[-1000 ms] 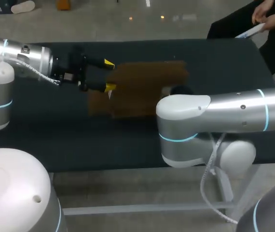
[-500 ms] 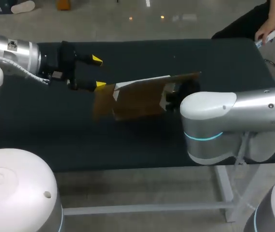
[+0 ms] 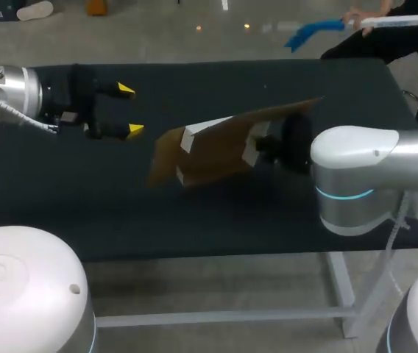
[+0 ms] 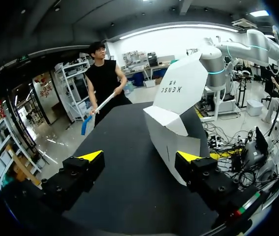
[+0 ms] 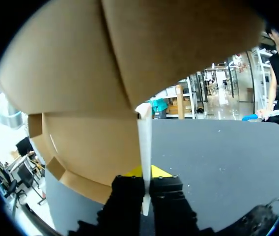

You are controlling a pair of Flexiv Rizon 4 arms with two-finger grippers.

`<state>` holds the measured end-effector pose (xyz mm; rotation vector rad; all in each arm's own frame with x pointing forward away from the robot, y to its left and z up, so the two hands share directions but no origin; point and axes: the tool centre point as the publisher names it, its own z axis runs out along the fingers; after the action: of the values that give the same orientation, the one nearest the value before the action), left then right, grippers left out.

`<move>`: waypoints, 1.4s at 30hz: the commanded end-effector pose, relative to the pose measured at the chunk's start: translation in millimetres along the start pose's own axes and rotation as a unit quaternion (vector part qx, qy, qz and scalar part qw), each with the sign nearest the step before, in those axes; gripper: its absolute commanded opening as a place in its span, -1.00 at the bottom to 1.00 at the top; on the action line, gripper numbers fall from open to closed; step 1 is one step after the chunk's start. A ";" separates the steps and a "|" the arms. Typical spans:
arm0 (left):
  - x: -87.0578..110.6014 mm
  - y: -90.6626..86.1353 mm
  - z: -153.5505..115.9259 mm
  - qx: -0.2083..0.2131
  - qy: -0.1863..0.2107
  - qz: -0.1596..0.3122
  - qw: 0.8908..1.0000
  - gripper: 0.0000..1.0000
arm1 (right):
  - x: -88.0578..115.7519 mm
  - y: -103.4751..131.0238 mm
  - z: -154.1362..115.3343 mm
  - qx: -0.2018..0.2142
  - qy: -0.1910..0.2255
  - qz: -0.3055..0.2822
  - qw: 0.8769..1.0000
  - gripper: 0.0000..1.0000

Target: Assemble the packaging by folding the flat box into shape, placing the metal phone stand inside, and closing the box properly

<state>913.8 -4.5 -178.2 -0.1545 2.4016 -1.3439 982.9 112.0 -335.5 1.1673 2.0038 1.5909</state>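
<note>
Right gripper [image 5: 145, 189] pinches what looks like a flap of the box [image 3: 209, 151] over the dark table [image 3: 194, 217], left gripper [image 3: 129, 110] spread wide to its left.

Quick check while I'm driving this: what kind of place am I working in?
Probably a robotics lab workbench, going by three things: a dark-topped table, the right pincer shut on a partly folded cardboard box raised off it, and the left pincer open, apart from the box.

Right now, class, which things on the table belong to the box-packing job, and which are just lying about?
Job: cardboard box, held tilted by the right gripper; left gripper, open, apart from it.
Not the job: the dark table itself. The metal phone stand shows in no view.
</note>
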 end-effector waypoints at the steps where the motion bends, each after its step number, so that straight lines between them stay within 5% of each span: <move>1: 2.8 -1.5 -8.0 -0.005 -0.002 -0.001 1.000 1.00 | -5.3 6.5 -3.6 0.020 0.082 0.008 0.996 -1.00; 3: 2.8 -1.5 -8.0 -0.005 -0.002 -0.001 1.000 1.00 | -6.3 7.7 -4.2 0.019 0.113 0.032 0.993 -1.00; 16: 2.8 -1.5 -8.0 -0.005 -0.002 -0.001 1.000 1.00 | -6.3 7.7 -4.2 0.019 0.113 0.032 0.993 -1.00; 26: -2.8 -3.2 -21.6 -0.048 -0.024 0.063 0.997 1.00 | -20.6 15.1 -16.5 0.154 0.109 0.051 0.981 -1.00; 32: -1.5 -1.5 -26.3 -0.080 -0.026 0.087 0.993 1.00 | -26.1 15.2 -27.9 0.198 0.152 0.060 0.967 -1.00; 34: -4.3 -1.7 -25.9 -0.091 0.001 0.084 0.992 1.00 | -23.7 12.1 -31.8 0.216 0.194 0.063 0.955 -1.00; 42: -4.3 -1.7 -25.9 -0.091 0.001 0.084 0.992 1.00 | -23.7 12.1 -31.8 0.216 0.194 0.063 0.955 -1.00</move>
<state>905.3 16.2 -165.0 -0.0036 2.4616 -1.0540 977.1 74.2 -319.5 1.2255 2.6555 1.5906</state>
